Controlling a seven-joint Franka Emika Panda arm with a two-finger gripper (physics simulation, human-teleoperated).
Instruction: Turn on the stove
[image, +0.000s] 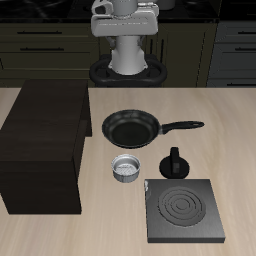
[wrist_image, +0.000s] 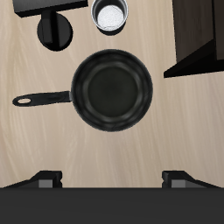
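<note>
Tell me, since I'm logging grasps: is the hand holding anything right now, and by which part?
Nothing is held. The hand hangs high at the table's back, well above the frying pan, far from the stove. The wrist view shows nothing between its fingers.

Matt black stove (image: 183, 211) with dark grey coil rings, glossy frying pan (image: 131, 128), light wood-grain table (image: 60, 235).

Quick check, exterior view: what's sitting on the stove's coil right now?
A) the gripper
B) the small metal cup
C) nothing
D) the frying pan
C: the stove shows its bare ring coil; the frying pan and the small metal cup both rest on the table farther back, and no gripper is near it.
</note>
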